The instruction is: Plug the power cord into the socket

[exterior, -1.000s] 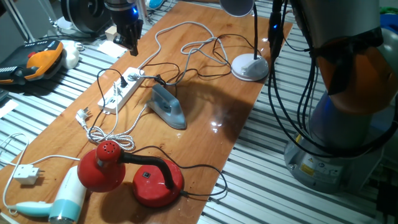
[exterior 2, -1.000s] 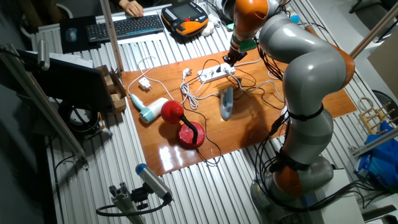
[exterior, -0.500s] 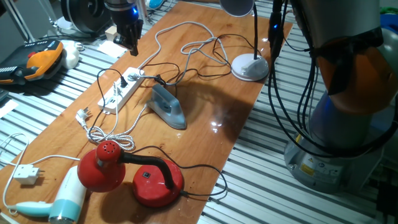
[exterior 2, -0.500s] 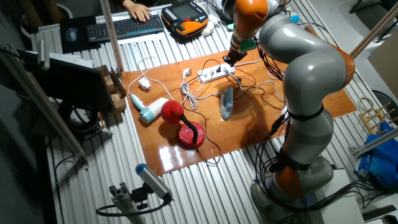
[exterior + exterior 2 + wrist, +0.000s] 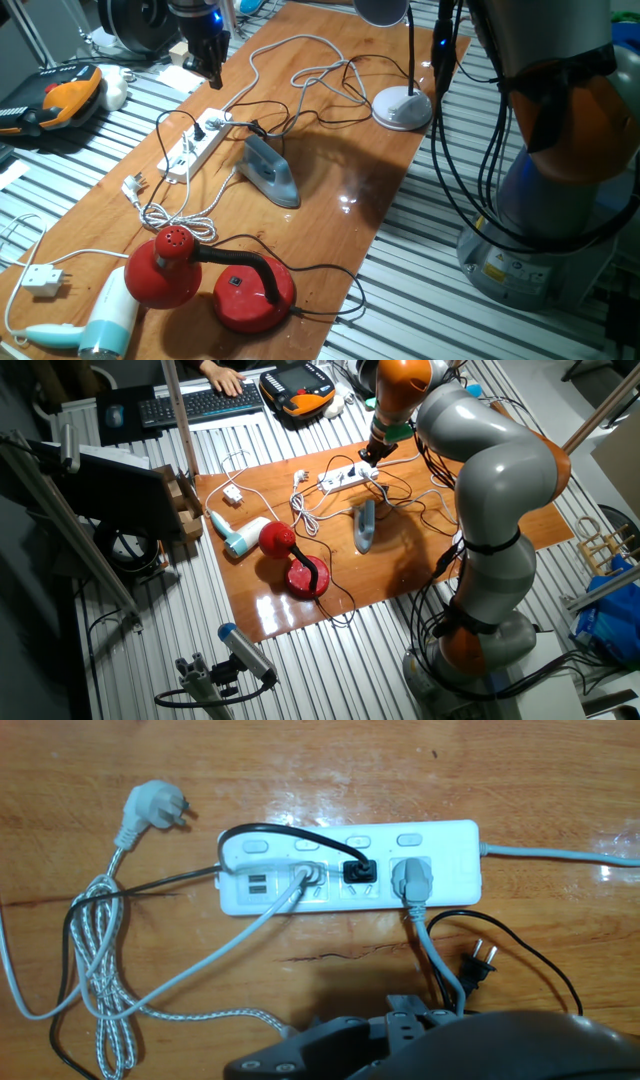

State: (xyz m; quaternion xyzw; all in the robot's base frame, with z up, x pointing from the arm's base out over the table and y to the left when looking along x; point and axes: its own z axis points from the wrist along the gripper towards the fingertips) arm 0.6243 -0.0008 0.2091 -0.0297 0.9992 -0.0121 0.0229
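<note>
The socket (image 5: pixel 350 870) is a long white power strip on the wooden table, also in both fixed views (image 5: pixel 192 148) (image 5: pixel 345 478). A small black plug (image 5: pixel 359 872) sits in one of its middle outlets, its thin black cable looping away to the left. A second small black plug (image 5: pixel 478 963) on a thin black cable lies loose on the table beside the strip. I cannot tell which of the two is the power cord. My gripper (image 5: pixel 212 72) (image 5: pixel 368 457) hangs above the strip's far end. Nothing shows between its fingers, and its fingertips show at the bottom edge of the hand view.
Two grey-white plugs (image 5: pixel 305 875) (image 5: pixel 410 877) fill other outlets. A braided cord with a white plug (image 5: pixel 150 805) lies left of the strip. A blue iron (image 5: pixel 270 170), a white lamp base (image 5: pixel 402 107), a red lamp (image 5: pixel 245 290) and a hair dryer (image 5: pixel 95 325) share the table.
</note>
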